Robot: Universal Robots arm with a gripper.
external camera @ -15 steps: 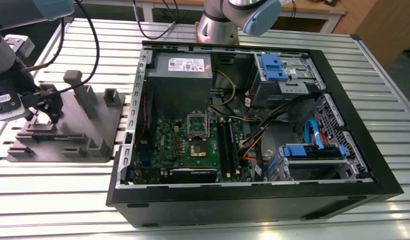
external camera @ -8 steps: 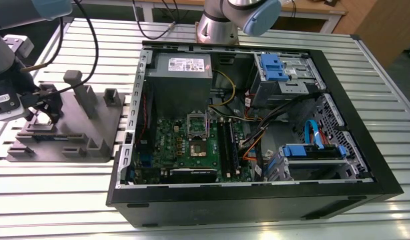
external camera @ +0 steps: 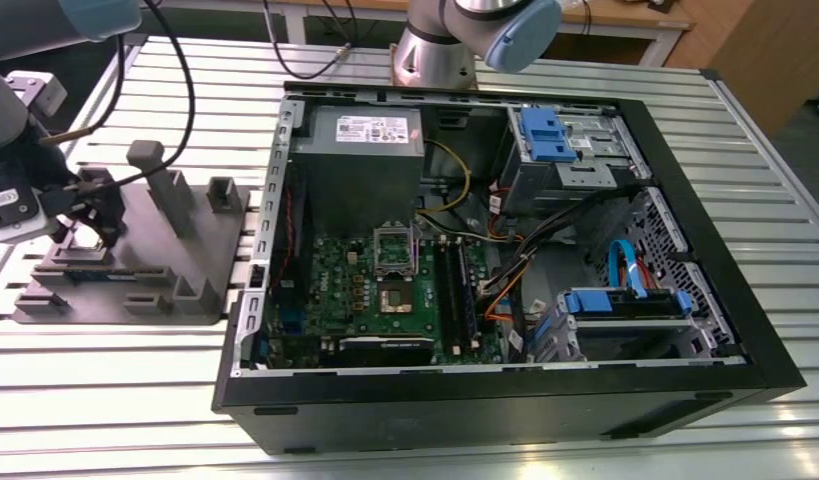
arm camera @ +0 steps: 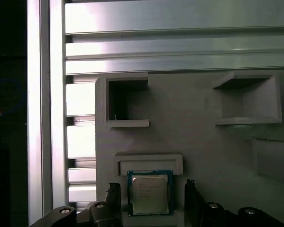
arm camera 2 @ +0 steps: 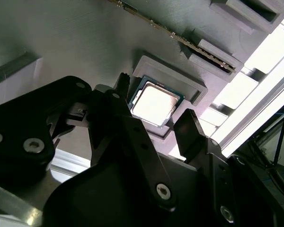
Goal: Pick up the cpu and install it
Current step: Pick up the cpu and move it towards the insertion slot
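At the exterior view's far left the gripper hangs low over a grey holder that sits on the slatted metal table. In both wrist views the cpu lies flat in a shallow square nest of that holder, silvery top up. The gripper is spread wide: one black finger stands on each side of the chip, and in the first wrist view a gap shows on both sides, so nothing is pinched. Two empty pockets are sunk into the holder near the nest.

Further towards the exterior view's right, well apart from the holder, the open black case lies on its side. Inside it, near the frame's centre, lies the green motherboard with its socket. Above that sits the grey power supply. At the case's right end are blue drive brackets, with cables running between.
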